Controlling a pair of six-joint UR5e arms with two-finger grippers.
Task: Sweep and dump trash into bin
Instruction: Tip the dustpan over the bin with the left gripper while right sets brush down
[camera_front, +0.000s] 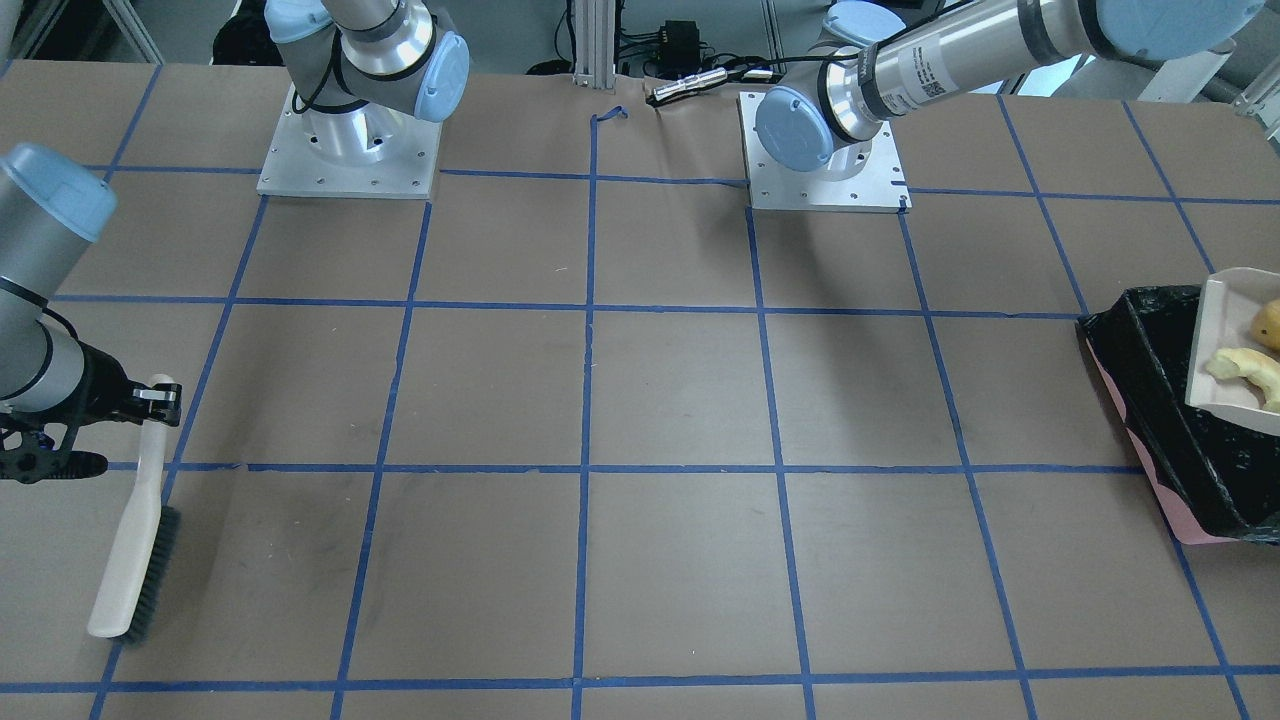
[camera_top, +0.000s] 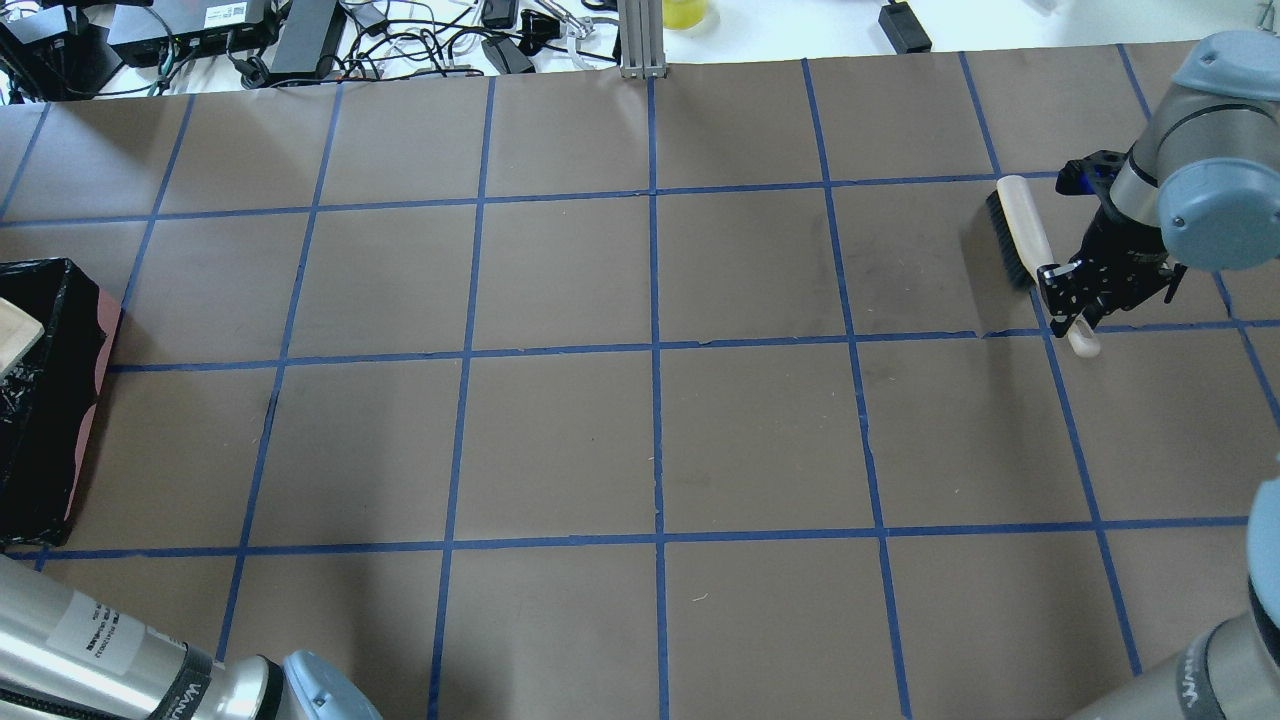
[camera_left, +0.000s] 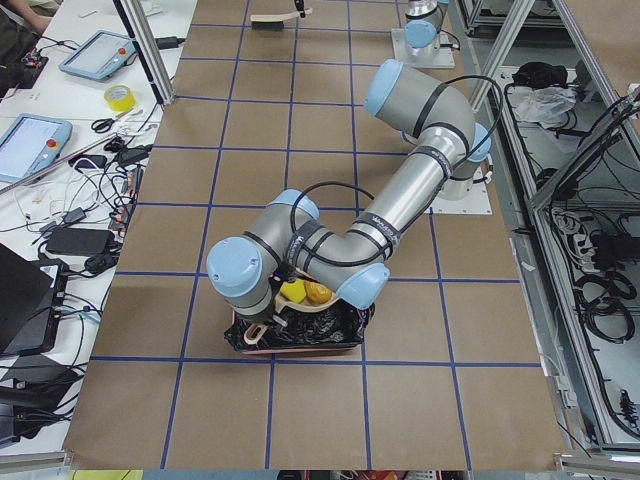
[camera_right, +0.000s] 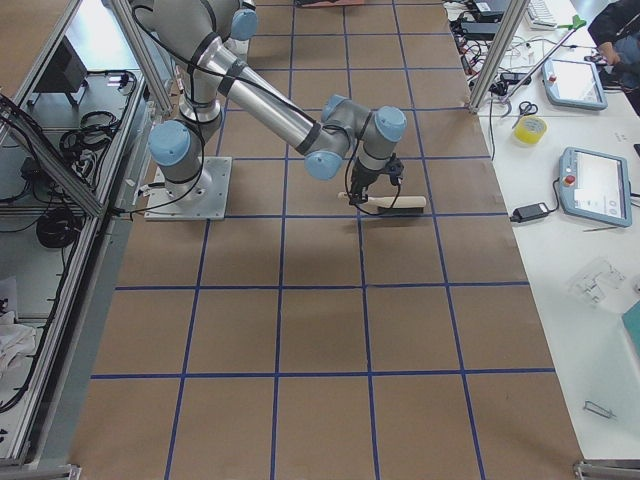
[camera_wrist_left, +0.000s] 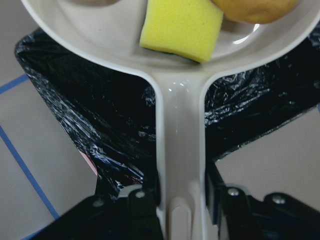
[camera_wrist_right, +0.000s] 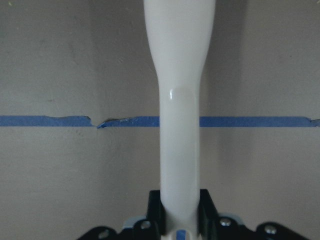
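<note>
My left gripper (camera_wrist_left: 181, 202) is shut on the handle of a beige dustpan (camera_wrist_left: 180, 125) and holds it over the bin (camera_wrist_left: 100, 115), a box lined with black plastic on a pink base. The pan carries the yellow sponge (camera_wrist_left: 181, 29) and the golden-brown potato (camera_wrist_left: 255, 9). The front view shows the pan (camera_front: 1222, 340) over the bin (camera_front: 1150, 400) with the potato (camera_front: 1270, 322) and the pale crescent piece (camera_front: 1250, 370). My right gripper (camera_wrist_right: 180, 210) is shut on the handle of a white brush (camera_top: 1020, 235), whose bristles rest on the table far from the bin.
The bin (camera_top: 45, 400) stands at the table's left end in the overhead view, the brush (camera_front: 135, 540) at the other end. Brown paper with blue tape lines covers the table (camera_top: 650, 440). Cables and electronics (camera_top: 300, 30) lie beyond its far edge.
</note>
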